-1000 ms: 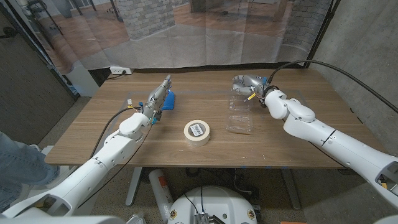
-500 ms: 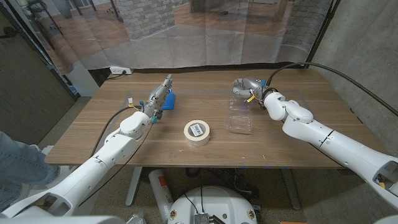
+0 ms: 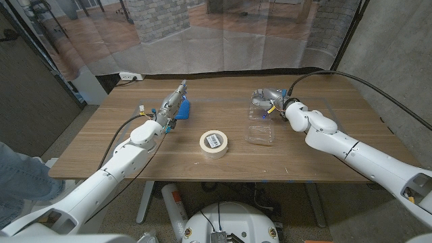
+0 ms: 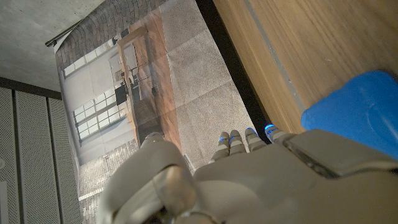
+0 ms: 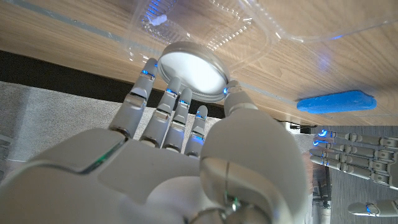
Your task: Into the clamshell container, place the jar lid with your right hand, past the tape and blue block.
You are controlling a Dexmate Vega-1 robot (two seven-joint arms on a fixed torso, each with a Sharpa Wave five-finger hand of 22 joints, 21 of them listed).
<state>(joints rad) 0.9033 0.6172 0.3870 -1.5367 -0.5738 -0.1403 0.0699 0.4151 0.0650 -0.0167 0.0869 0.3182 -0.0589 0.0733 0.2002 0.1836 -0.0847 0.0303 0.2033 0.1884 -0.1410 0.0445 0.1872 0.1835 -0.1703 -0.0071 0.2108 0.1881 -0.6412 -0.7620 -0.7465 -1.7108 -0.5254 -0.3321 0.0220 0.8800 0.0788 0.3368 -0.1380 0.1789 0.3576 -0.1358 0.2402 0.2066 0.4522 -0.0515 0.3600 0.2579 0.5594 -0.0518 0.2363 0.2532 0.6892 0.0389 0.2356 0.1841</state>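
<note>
Right hand (image 3: 264,101) upper right of center, fingers pinching jar lid (image 5: 191,70) over clamshell container (image 3: 260,125). Left hand (image 3: 173,104) by blue block (image 3: 183,108), fingers straight, holding nothing. Tape (image 3: 213,143) center.

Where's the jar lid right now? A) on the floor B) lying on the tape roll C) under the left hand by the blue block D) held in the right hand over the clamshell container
D: the right hand pinches the jar lid at its fingertips, right over the clear clamshell container.
</note>
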